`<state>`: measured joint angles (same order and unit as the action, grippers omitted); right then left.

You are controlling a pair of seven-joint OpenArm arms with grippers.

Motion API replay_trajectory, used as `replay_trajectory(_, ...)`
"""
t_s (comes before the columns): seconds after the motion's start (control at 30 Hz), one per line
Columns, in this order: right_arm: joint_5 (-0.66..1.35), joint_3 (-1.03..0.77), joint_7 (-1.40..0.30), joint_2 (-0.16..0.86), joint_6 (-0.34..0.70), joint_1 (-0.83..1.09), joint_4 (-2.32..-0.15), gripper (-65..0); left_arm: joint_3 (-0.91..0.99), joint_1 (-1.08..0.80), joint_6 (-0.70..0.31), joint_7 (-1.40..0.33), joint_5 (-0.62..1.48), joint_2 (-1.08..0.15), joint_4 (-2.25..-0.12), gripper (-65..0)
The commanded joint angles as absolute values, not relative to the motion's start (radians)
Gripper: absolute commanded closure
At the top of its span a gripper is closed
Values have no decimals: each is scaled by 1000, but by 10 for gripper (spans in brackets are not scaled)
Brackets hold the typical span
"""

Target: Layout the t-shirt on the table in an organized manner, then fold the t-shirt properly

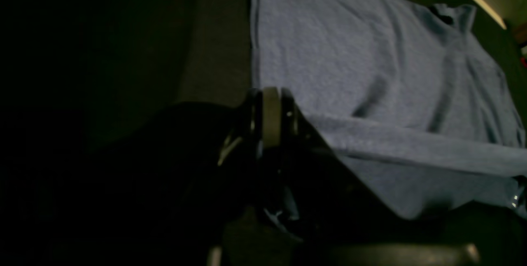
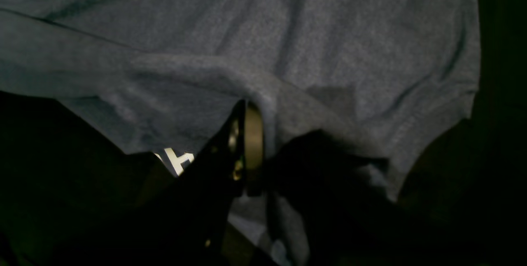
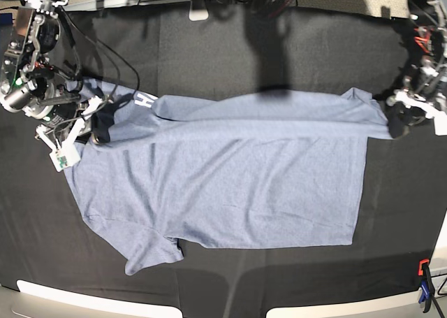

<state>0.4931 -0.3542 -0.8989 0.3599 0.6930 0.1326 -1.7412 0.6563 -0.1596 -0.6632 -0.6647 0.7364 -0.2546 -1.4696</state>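
The left gripper (image 3: 393, 122) is clamped on the t-shirt (image 3: 237, 185) at its hem corner, the right gripper (image 3: 100, 131) pinched on the cloth at the shoulder end — white lettering (image 3: 143, 100) shows beside it. The shirt lies stretched between them, spread on the black table (image 3: 230, 45).

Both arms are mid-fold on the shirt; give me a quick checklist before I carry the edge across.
1. Left gripper shut on the t-shirt: ok.
2. Right gripper shut on the t-shirt: ok.
3. Lifted edge taut between grippers: ok, it runs nearly straight.
4. Shirt body flat: not ok, creases show in both wrist views.
5. Near sleeve tucked in: not ok, it sticks out.
6. Table room for the fold: ok.
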Motion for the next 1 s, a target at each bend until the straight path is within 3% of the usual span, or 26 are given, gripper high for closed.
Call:
replay_trajectory(0.0,507,-360,-889,374,698,120,-1758,-20,660,-149,-670,-641,760,-266,-1485,0)
replay_trajectory(0.3,557,-360,-1034,374,698,143,-1757,-23,660,-166,-671,-704,759,-255,-1485,0)
replay_trajectory(0.37,557,-360,-1053,374,698,156,-1757,-84,660,-166,-671,-712,759,-256,-1485,0)
replay_trajectory(0.43,557,-360,-1081,374,698,167,-1757,-190,660,-166,-673,-735,759,-256,-1485,-12)
replay_trajectory(0.5,562,-360,-1098,374,698,169,-1757,-267,660,-166,-674,-758,759,-262,-1485,-142)
replay_trajectory(0.57,612,-365,-1124,376,698,167,-1758,-275,660,-166,-680,-786,760,-276,-1485,-243)
replay_trajectory(0.6,664,-374,-1139,377,698,167,-1758,-275,660,-166,-698,-804,770,-287,-1485,-261)
replay_trajectory(0.77,891,-485,-1139,376,698,173,-1783,-274,660,-194,-698,-951,1002,-364,-1485,-263)
replay_trajectory(0.97,921,-598,-1138,376,698,222,-1820,-274,660,-281,-698,-965,1075,-323,-1485,-263)
